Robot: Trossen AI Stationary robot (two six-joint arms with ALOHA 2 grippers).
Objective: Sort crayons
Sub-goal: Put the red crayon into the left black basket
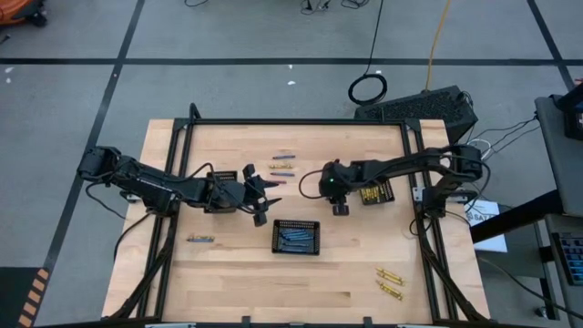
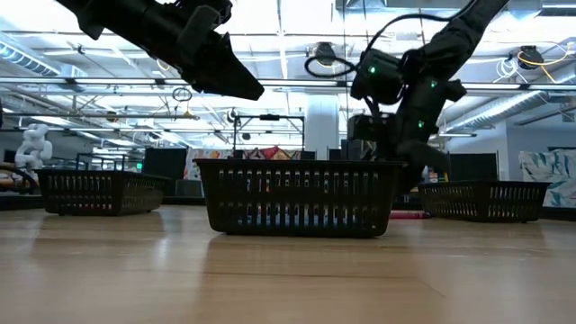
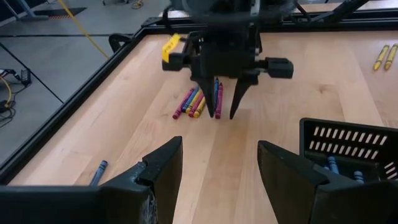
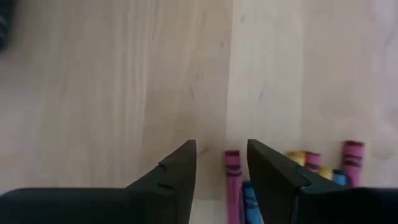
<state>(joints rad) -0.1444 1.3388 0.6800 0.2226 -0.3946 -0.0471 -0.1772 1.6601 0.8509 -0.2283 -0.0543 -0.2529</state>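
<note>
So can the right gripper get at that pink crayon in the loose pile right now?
Probably yes: the right gripper hangs open over the pink crayon, with nothing visible between them.

l pincer open, r pincer fingers apart, pointing down

open wood ahead, black tray blocking centre

A black slotted plastic tray sits near the middle of the pale wooden table, with crayons in it. Behind it lies a loose cluster of crayons. A second tray stands to the right. 2 crayons lie at the front right, and 2 crayons lie left of the middle tray.
</note>
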